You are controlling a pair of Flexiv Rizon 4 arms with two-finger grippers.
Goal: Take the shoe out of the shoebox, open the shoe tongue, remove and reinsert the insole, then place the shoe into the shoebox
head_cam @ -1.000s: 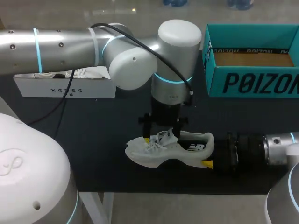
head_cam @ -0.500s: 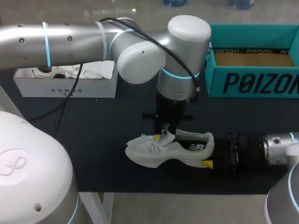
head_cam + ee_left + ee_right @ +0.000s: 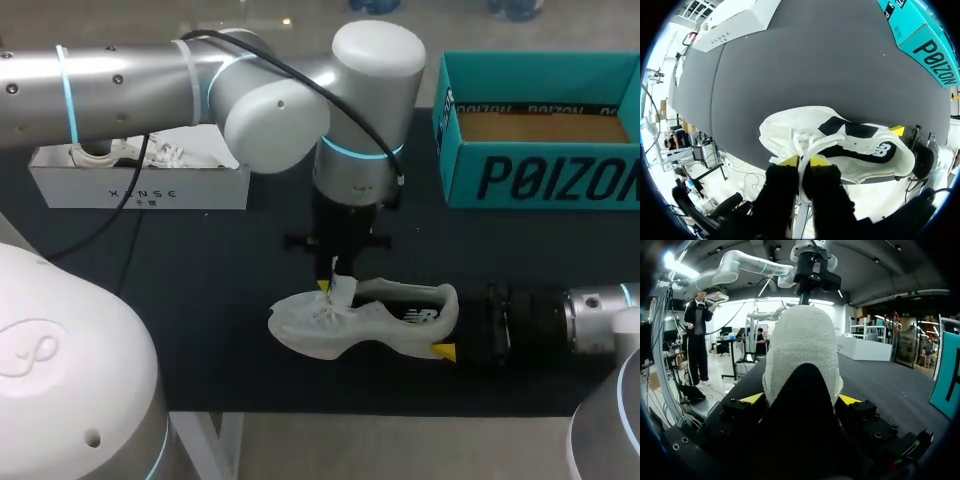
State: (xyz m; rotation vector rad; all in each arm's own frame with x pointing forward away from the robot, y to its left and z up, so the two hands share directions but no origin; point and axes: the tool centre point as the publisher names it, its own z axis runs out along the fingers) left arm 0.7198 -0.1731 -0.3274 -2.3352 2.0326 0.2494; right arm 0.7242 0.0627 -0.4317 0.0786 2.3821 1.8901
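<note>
A white sneaker lies on its sole on the black table, toe to the left. My left gripper hangs straight above the laces, shut on the shoe's tongue, a white strip pinched between its yellow tips. In the left wrist view the shoe spreads out ahead of the left gripper. My right gripper comes in low from the right, its fingers clasping the heel from both sides. The heel fills the right wrist view between the right gripper's yellow tips.
An open teal shoebox stands at the back right, also seen in the left wrist view. A white box with another shoe sits at the back left. The table's front edge runs just below the sneaker.
My left gripper has closed on the tongue, swung briefly right and come back left. The tongue now stands up. The right arm and the shoe's heel have kept still.
</note>
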